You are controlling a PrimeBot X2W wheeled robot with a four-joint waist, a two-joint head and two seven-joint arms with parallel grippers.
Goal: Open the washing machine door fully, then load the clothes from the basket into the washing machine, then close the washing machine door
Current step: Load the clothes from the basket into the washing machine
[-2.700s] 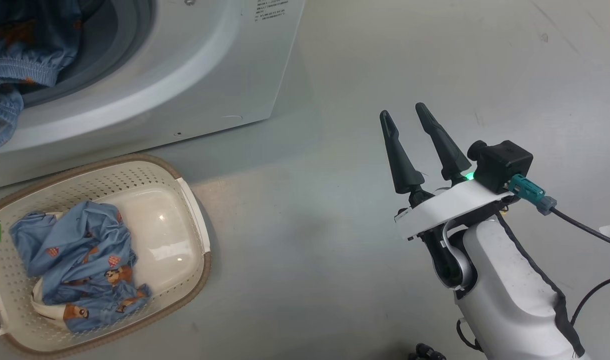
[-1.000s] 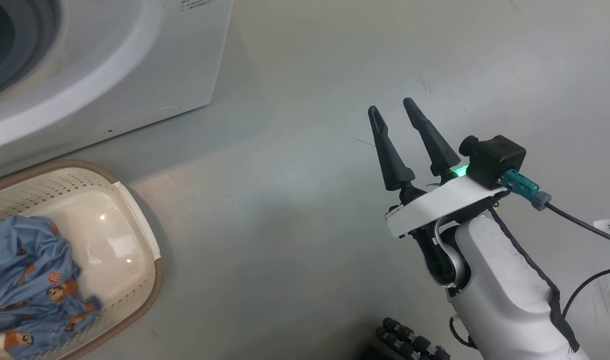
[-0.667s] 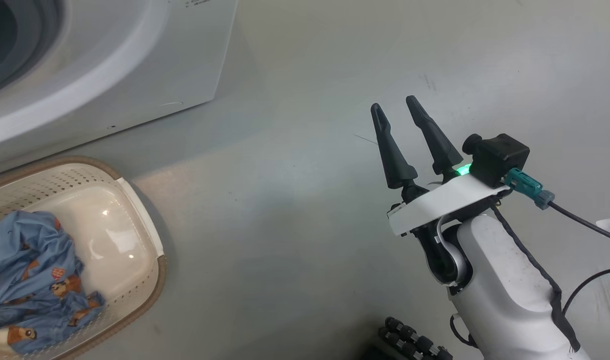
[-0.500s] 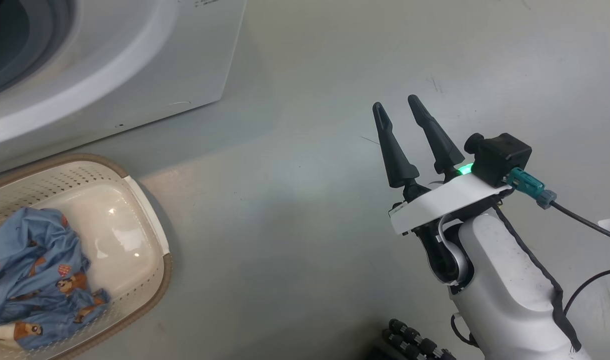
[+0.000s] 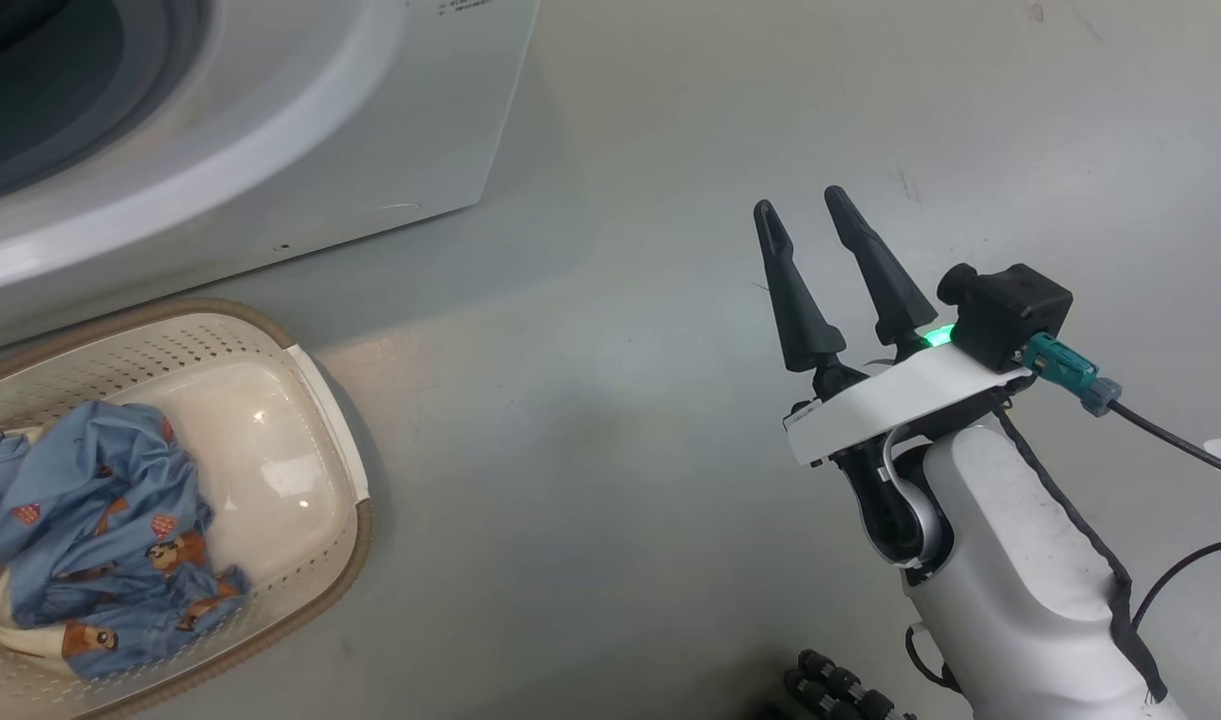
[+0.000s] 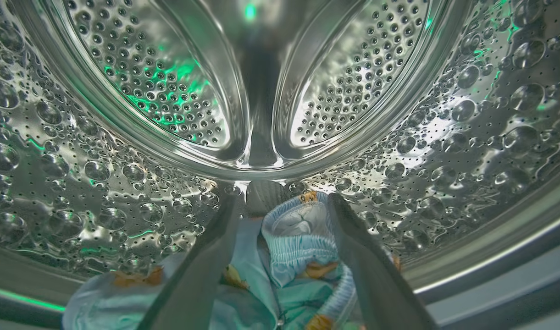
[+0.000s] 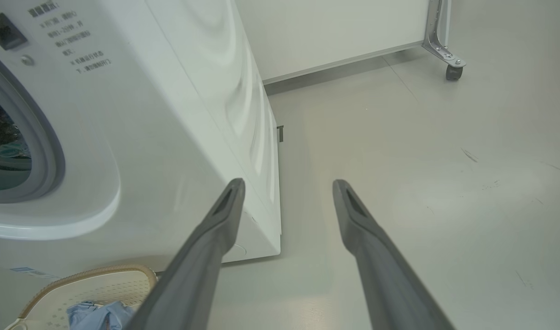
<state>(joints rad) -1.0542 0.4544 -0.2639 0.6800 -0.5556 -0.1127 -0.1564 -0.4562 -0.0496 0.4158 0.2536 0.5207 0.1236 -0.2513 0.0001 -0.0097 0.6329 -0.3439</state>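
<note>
Loading in hand — the left gripper [image 6: 283,200] stands spread over a light-blue printed garment [image 6: 302,256] in the perforated steel drum [image 6: 124,91], the right gripper [image 5: 800,198] spread and empty — next, fetch the blue cartoon-print clothes [image 5: 100,520] from the cream perforated basket [image 5: 120,350].

Bare floor [image 5: 610,450] right of the basket [image 5: 170,335] lies open; clothes [image 6: 302,256] crowd the drum [image 6: 468,128] bottom.

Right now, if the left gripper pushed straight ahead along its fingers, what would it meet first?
Most likely the clothes: the blue garment lies bunched between the fingers of the open left gripper, up to their tips. Just past it is the steel drum, though depth is hard to judge.
</note>
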